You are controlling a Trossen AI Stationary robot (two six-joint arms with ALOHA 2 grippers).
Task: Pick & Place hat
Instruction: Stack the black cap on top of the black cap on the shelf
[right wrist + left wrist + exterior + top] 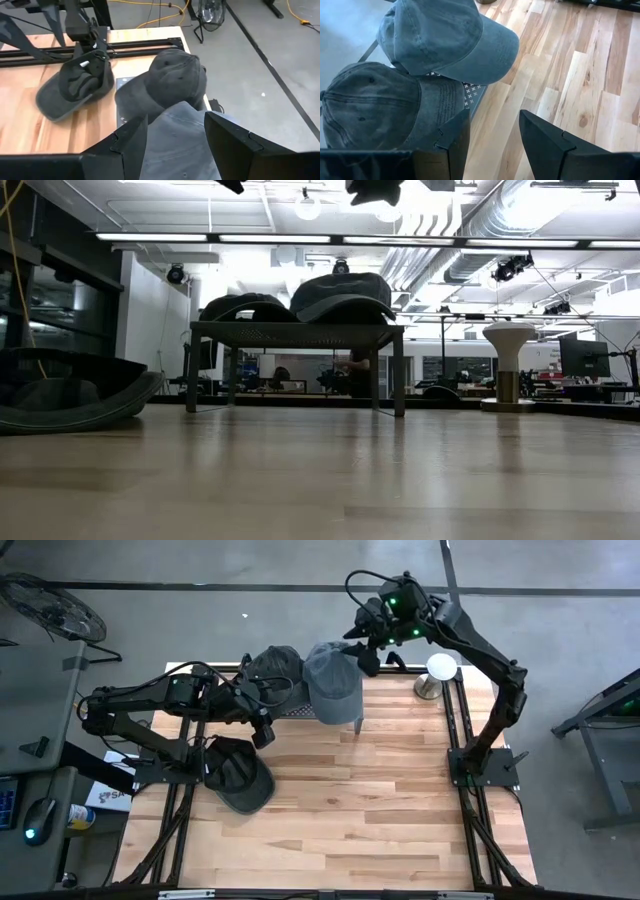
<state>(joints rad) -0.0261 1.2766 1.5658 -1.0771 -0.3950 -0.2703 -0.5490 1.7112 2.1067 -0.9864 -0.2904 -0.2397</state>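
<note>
Two caps rest crown up, side by side, on a small perforated metal stand [300, 712] at the table's far edge. One is dark grey [275, 670], the other blue-grey [333, 682] with its brim toward the near edge. A third dark cap [238, 772] lies upside down on the table's left part [60, 395]. My left gripper [262, 732] hangs open just near of the stand, between it and the upturned cap. My right gripper [365, 655] is open above the blue-grey cap [180, 135]. In the low view my right gripper sits high above the caps, touching nothing.
A white mushroom-shaped post [440, 668] stands at the table's far right corner. Black frame rails run along the left and right edges. Bare wood [380, 810] covers the table's middle, near and right parts. A fan and desks stand beyond the table.
</note>
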